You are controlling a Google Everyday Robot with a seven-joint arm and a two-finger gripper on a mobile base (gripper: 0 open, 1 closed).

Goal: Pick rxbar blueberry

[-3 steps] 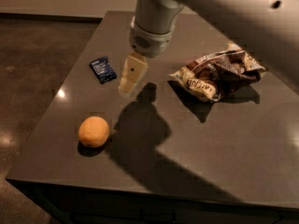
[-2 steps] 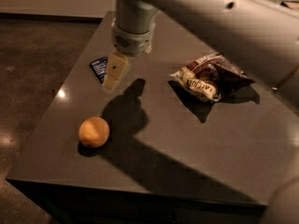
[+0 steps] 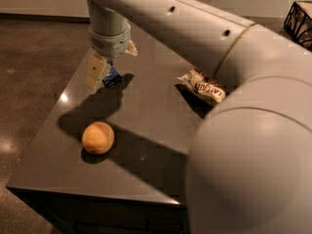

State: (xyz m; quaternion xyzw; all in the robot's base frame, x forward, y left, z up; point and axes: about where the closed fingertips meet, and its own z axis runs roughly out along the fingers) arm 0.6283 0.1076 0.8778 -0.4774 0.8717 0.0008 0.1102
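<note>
The rxbar blueberry (image 3: 112,76) is a small dark-blue wrapper lying flat near the table's far left edge, partly hidden by my gripper. My gripper (image 3: 111,62) hangs directly over it, with one cream finger (image 3: 94,72) down on the bar's left side and the other finger tip (image 3: 130,48) showing on its right. The jaws stand apart around the bar and are not closed on it.
A round orange fruit (image 3: 98,137) lies at the front left of the dark table (image 3: 146,111). A brown-and-cream snack bag (image 3: 204,86) lies to the right, partly behind my arm, which fills the right side of the view. A wire basket (image 3: 300,18) stands at the top right.
My gripper has moved left from the middle of the table to directly over the blue bar, and its fingers now straddle it. The fruit and bag have not moved.
</note>
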